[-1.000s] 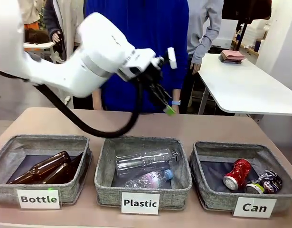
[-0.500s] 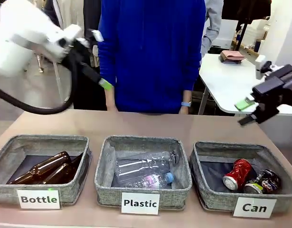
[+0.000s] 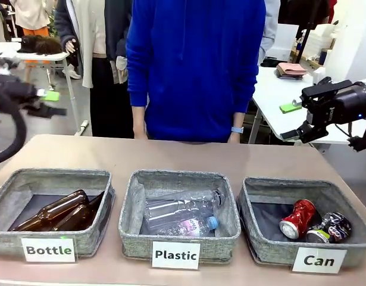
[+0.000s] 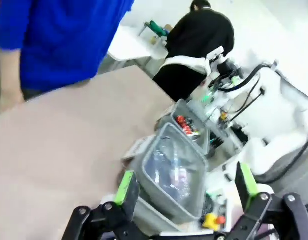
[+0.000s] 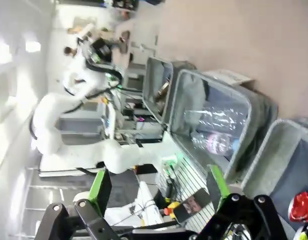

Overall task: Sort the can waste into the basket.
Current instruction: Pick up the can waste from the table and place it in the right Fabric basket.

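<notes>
Much of the left gripper is lost off the front view's left edge and blurred, only dark fingers and a green pad showing; the right gripper hangs above and beyond the "Can" basket, its arm cut by the picture's right edge. Both stand released and empty-handed, jaws spread wide in the wrist views. Both pieces of can waste lie inside the "Can" basket: a red can and, just right of it, a dark silvery can, its print too small to read. Three grey baskets stand in a row; left of the "Can" basket, the "Plastic" basket holds two clear bottles, and the "Bottle" basket at the far end holds brown bottles, apparently two, partly overlapping. A person in blue stands behind, cropped at the top. Half a second earlier the left gripper hung nearer the middle baskets; it has since drawn away leftward, while the cans have not moved.
</notes>
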`<act>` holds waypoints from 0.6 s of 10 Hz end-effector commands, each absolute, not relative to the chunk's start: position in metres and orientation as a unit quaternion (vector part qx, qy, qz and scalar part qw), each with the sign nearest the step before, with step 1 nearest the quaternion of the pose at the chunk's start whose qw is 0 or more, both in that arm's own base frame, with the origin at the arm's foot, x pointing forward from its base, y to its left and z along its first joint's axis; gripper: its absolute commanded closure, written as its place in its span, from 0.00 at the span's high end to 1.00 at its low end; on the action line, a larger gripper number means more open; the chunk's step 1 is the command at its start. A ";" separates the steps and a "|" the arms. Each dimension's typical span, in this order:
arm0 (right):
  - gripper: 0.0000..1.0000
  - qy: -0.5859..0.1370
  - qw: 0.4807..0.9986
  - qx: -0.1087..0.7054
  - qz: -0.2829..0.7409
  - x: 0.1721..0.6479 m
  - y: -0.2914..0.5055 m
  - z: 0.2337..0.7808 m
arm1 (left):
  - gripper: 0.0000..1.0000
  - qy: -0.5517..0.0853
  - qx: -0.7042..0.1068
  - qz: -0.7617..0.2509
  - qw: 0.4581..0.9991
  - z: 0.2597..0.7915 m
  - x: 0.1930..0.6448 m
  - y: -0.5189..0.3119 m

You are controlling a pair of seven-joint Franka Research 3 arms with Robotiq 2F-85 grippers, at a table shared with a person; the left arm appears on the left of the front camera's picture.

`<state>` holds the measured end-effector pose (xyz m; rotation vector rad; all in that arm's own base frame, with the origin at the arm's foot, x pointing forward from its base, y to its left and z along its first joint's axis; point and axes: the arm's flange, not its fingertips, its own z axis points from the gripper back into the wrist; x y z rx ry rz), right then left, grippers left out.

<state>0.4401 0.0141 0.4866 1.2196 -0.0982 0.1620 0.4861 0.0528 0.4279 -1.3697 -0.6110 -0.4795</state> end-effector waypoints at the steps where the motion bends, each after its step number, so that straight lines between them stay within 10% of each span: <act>1: 1.00 -0.044 0.793 0.605 0.065 0.446 0.009 0.490 | 1.00 -0.249 -0.636 -0.151 0.715 0.417 0.455 0.056; 4: 1.00 -0.120 0.731 0.669 0.054 0.430 -0.010 0.502 | 1.00 -0.241 -0.625 -0.180 0.721 0.408 0.447 0.069; 6: 1.00 -0.059 0.780 0.621 0.056 0.443 0.004 0.490 | 1.00 -0.238 -0.638 -0.158 0.715 0.391 0.446 0.068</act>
